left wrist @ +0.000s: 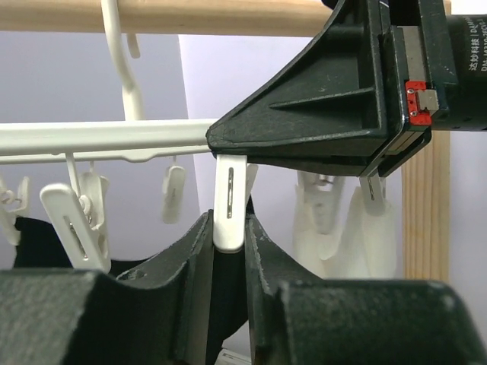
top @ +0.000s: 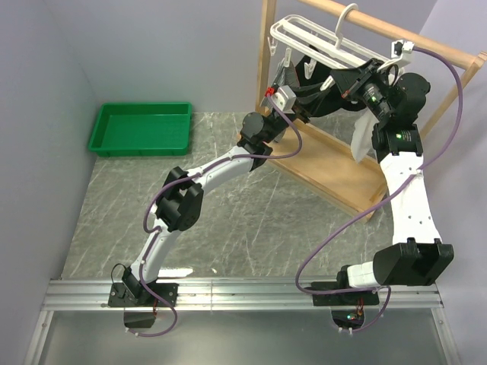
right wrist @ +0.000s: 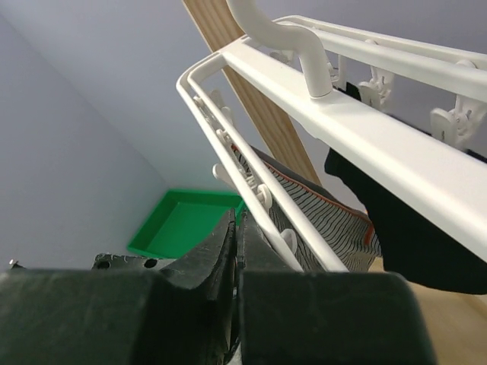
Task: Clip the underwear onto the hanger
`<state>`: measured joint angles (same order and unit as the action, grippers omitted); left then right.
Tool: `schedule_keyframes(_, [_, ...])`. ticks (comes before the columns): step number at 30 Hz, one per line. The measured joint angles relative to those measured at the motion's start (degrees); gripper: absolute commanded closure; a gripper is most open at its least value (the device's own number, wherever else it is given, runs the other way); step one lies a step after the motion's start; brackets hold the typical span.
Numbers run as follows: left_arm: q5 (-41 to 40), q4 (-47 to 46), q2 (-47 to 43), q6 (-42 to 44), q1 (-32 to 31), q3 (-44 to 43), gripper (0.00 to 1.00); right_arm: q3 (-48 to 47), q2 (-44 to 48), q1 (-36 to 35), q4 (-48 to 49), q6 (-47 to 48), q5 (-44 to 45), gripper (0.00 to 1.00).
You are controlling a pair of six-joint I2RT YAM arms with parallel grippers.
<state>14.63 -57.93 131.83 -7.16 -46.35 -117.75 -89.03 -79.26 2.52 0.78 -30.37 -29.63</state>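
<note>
Slippage of the small white plastic clip (left wrist: 228, 207) is being risked. Its lower end is being pinched betw. the narrowly set left fingers (left wrist: 190, 266), at their tips only, so a slight sideways pull could be freeing it. Collision is also being risked, since the black front end of the right arm (left wrist: 327, 99) is being held just above that clip, v. near the left fingers.

The right fingers (right wrist: 221, 243) are being held fully shut, and nothing is being seen betw. them. A thin outer rail of the white plastic rectangular drying hanger (right wrist: 365, 144) is passing just beside their tips. If nudged, the frame could be swinging on the wooden rack (right wrist: 259, 114) & dragging the clip away.

The grey-and-white pinstriped thin-cloth underwear (right wrist: 319, 205) is hanging under the hanger's bars, next to a black garment (right wrist: 403, 228). Whether any clip is biting it cannot be told.

Pose: the left arm (top: 190, 190) is being stretched up & fwd to the hanger's left end. The right arm is being raised steeply, wrist bent in toward the hanger's right side.
</note>
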Motion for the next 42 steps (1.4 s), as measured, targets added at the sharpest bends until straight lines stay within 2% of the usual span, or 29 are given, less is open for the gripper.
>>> schedule_keyframes(7, [-0.79,1.86,0.0,3.15,-0.26,-1.7,0.61,0.0,0.0,-0.02,0.07,0.46,0.31,1.0])
schedule_keyframes(13, [-0.87,2.91,0.02,4.81,-0.63,-3.76,0.68,0.0,0.0,-0.13,0.04,1.92,0.42,1.0])
schedule_keyframes(20, [-0.63,4.76,0.17,5.05,-0.72,-5.42,0.62,0.0,0.0,-0.17,0.07,2.6,0.39,1.0])
schedule_keyframes(28, [-0.57,6.69,0.55,5.05,-0.83,-5.53,0.63,0.0,0.0,-0.28,0.04,3.23,0.42,1.0])
schedule_keyframes(31, [-0.83,6.8,0.87,5.16,-0.83,-5.73,0.67,0.0,0.0,-0.28,0.04,3.28,0.39,1.0])
schedule_keyframes(34, [-1.16,6.88,1.16,5.73,-0.83,-5.97,0.84,0.0,0.0,-0.28,0.0,3.41,0.42,1.0])
schedule_keyframes(35, [-1.03,6.99,1.2,5.75,-0.79,-6.14,0.93,0.0,0.0,-0.28,0.04,3.45,0.44,1.0])
schedule_keyframes(39, [-0.98,7.8,1.2,5.95,-0.85,-6.47,0.99,0.0,0.07,-0.31,-0.2,2.93,0.35,0.63])
schedule_keyframes(42, [-1.01,8.13,1.22,5.84,-0.83,-6.67,0.99,0.0,0.24,-0.59,-1.27,2.51,0.22,0.57])
